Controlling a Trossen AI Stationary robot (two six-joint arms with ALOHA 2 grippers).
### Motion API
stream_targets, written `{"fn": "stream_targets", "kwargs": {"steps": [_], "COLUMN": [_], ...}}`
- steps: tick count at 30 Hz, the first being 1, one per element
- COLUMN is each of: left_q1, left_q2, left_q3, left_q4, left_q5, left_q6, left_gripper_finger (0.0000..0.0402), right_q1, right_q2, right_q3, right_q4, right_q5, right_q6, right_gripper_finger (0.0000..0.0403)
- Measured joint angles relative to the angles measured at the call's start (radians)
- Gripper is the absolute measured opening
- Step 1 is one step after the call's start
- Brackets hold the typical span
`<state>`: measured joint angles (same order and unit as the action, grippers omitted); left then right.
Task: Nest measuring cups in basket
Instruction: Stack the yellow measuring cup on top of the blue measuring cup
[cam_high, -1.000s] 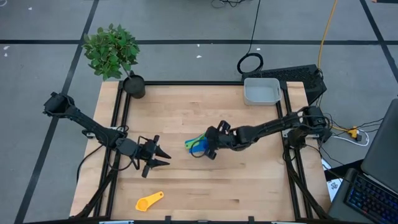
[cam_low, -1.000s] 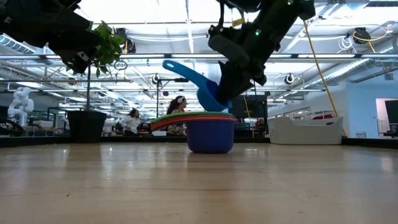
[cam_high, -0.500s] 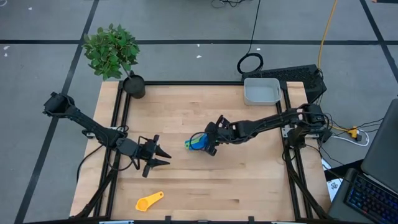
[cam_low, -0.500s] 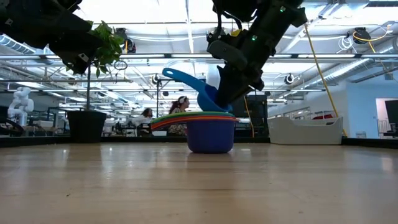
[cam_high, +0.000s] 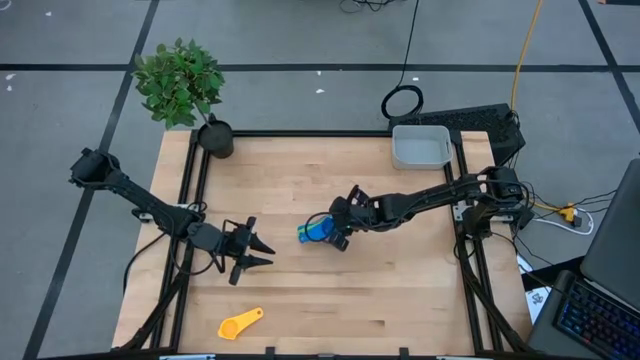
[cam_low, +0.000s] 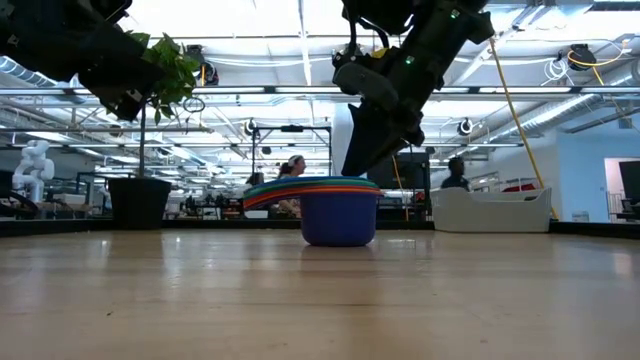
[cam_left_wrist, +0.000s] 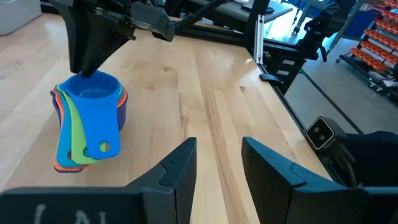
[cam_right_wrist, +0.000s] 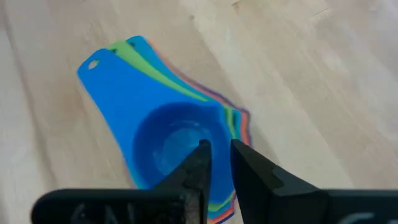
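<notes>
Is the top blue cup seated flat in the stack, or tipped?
Seated flat. The medium blue cup sits level inside the stack, handle lying along the others. The right gripper is letting go of its rim. The left gripper waits apart.

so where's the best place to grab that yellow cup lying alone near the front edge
Probably by its flat handle, coming straight down from above: the yellow cup lies flat on the table with bare wood around it, handle toward the right side. The left gripper, open, is nearest.
</notes>
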<state>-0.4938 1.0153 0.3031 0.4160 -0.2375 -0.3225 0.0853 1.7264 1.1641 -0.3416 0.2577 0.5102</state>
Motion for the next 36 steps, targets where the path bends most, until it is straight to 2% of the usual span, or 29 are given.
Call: {"fn": "stream_targets", "kwargs": {"steps": [9,17,22,24,28,31,36], "left_q1": [0.000,0.000,0.000,0.000,0.000,0.000,-0.001], "left_q2": [0.000,0.000,0.000,0.000,0.000,0.000,0.000], "left_q3": [0.000,0.000,0.000,0.000,0.000,0.000,0.000], "left_q4": [-0.003,-0.007,-0.013,-0.020,-0.024,-0.024,-0.046], "left_q5": [0.000,0.000,0.000,0.000,-0.007,-0.009,-0.009], "left_q6": [0.001,0.006,0.006,0.006,0.007,0.000,-0.072], "left_gripper_finger": [0.0131,0.0131,0.0131,0.0131,0.0131,0.0131,0.0131], "right_q1": [0.008,0.036,0.047,0.050,0.062,0.074,0.091], "right_q2": [0.000,0.000,0.000,0.000,0.000,-0.001,-0.001], "right_q3": [0.000,0.000,0.000,0.000,0.000,0.000,0.001], "right_q4": [0.026,0.292,0.365,0.401,0.555,0.672,0.768], "right_q5": [-0.029,-0.026,-0.032,-0.099,-0.350,-0.483,-0.524], "right_q6": [-0.029,-0.231,-0.294,-0.325,-0.358,-0.366,-0.381], "right_gripper_finger": [0.0081,0.0079,0.0079,0.0080,0.0079,0.0080,0.0080]}}
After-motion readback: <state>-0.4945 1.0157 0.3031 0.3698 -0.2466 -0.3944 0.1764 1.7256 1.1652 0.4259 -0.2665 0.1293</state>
